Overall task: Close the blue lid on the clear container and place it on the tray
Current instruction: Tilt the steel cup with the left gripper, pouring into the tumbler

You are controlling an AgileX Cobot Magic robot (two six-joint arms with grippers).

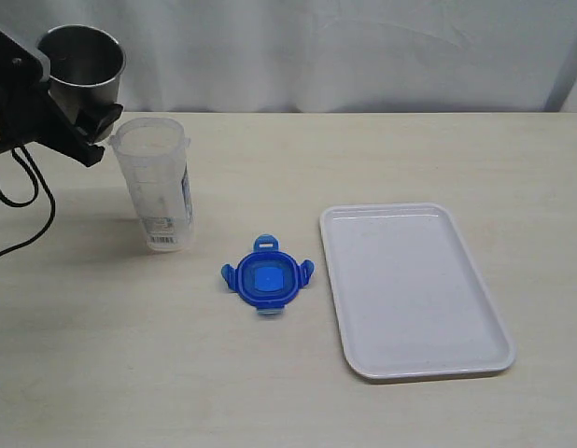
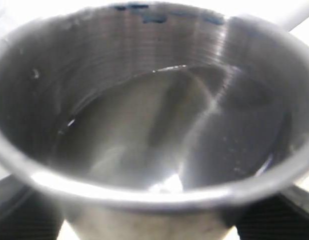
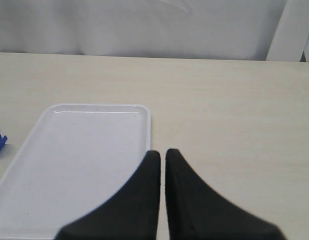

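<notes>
Left jaws are clasping the steel cup (image 1: 80,58) beside the clear container (image 1: 158,187); right jaws (empty) are pressing together near the tray (image 3: 94,106).

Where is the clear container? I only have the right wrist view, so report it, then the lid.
Observer: The clear container stands upright on the table, top open, off to the left of the tray.
Operator: Now give me the lid.
Observer: The blue lid lies flat on the table between container and tray, touching neither.
Operator: Report the left arm.
Observer: The left gripper holds a steel cup close to the container's open top.
</notes>
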